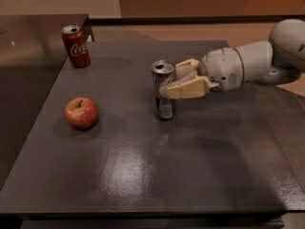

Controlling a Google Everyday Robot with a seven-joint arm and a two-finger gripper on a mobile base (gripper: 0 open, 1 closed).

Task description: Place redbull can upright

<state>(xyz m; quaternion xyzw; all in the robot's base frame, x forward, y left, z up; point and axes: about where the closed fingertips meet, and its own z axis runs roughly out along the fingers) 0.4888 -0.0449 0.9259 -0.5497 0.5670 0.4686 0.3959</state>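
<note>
The redbull can is slim and silver with blue panels. It stands upright near the middle of the dark table, its base on or just above the surface. My gripper reaches in from the right and is shut on the can's middle. One tan finger crosses the can's front and the other sits behind it. The white arm extends off to the right.
A red apple lies on the table's left side. A red Coca-Cola can stands upright at the back left corner. A lower dark counter adjoins the table on the left.
</note>
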